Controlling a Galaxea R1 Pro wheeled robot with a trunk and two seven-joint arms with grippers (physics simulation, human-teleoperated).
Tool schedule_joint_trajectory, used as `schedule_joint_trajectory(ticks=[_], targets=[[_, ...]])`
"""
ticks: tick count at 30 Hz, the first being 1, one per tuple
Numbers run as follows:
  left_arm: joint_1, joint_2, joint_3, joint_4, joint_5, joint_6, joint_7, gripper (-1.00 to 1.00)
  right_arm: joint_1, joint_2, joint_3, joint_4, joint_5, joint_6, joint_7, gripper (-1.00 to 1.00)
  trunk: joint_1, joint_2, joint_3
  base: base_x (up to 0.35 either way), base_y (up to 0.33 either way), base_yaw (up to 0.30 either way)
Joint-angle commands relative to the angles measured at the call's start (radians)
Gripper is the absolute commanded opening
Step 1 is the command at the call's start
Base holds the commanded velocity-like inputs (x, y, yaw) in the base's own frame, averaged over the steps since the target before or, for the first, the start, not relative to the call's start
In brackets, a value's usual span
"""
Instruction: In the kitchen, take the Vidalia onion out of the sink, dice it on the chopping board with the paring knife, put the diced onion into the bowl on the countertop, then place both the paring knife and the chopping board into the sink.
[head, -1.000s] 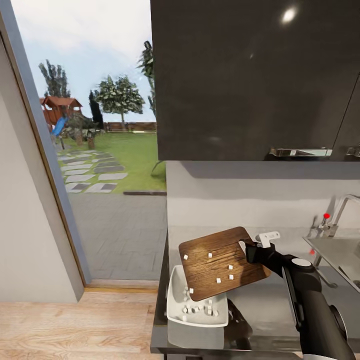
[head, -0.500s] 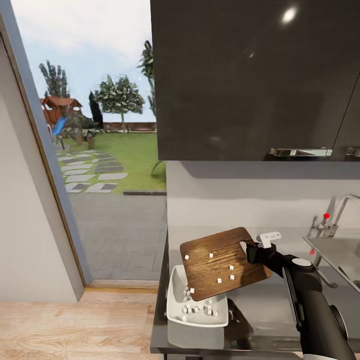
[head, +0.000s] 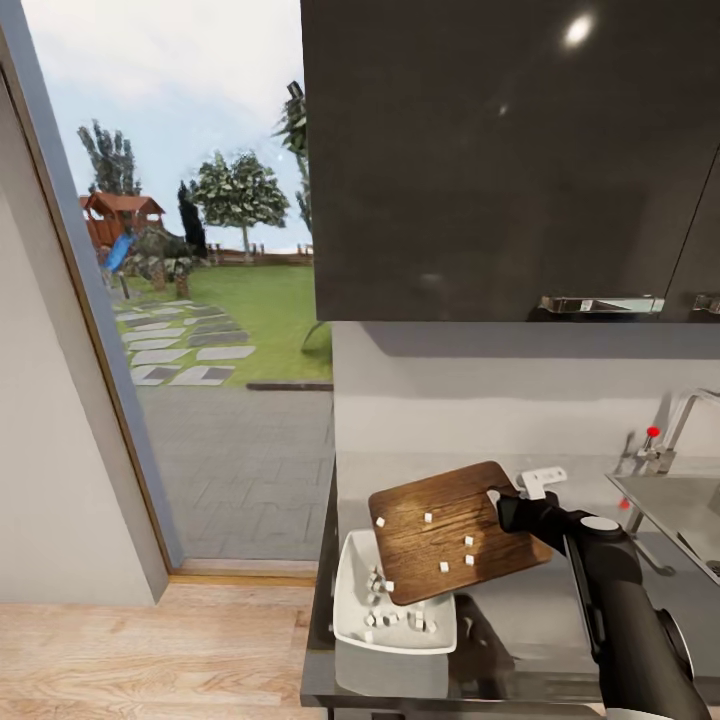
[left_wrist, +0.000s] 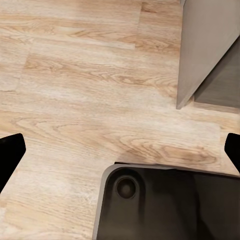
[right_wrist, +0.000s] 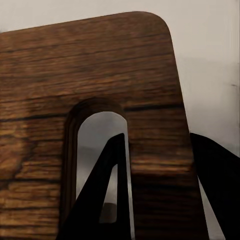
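Grey surface (head: 520, 600) is carrying the white bowl (head: 350, 610) near its left end, with the sink (head: 680, 510) off at the right edge. Dark wooden chopping board (head: 450, 530) is hanging tilted over the bowl, low corner above the bowl's rim, raised end at the handle slot. Right pincer (head: 508, 508) is pinching the board at that slot; in the right wrist view one finger (right_wrist: 107, 200) is poking through the slot and the other sits on the board's outer edge. Left pincer (left_wrist: 120, 150) is parked spread wide, pointing at the wooden floor (left_wrist: 75, 100) beside the robot's base.

Change over the last second: board is drifting slightly right and down, tilt about the same. Onion dice (head: 428, 518) are still sitting on the board face, roughly six of them, not sliding. More dice are already lying in the bowl.

Read: dumping is partway done and stalling; my guess is the tilt needs steepening before the rest slide off. Board and knife to sink not yet done.
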Motion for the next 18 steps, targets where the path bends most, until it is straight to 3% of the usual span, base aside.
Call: schedule_joint_trajectory(ticks=[1, 8, 18], targets=[[0.001, -0.001, 0.008, -0.002, -0.007, -0.001, -0.006, 1.0, 0.0, 0.001, -0.002, -0.001, 0.012, 0.005, 0.01, -1.0, 0.0, -0.001, 0.0, 0.0, 0.0, 0.0], [0.001, -0.001, 0.008, -0.002, -0.007, -0.001, -0.006, 1.0, 0.0, 0.004, 0.002, -0.001, 0.046, 0.015, 0.01, -1.0, 0.0, -0.001, 0.0, 0.0, 0.0, 0.0], [0.001, -0.001, 0.008, -0.002, -0.007, -0.001, -0.006, 1.0, 0.0, 0.005, 0.027, -0.001, 0.053, 0.02, 0.009, -1.0, 0.0, -0.001, 0.0, -0.081, 0.0, 0.0]])
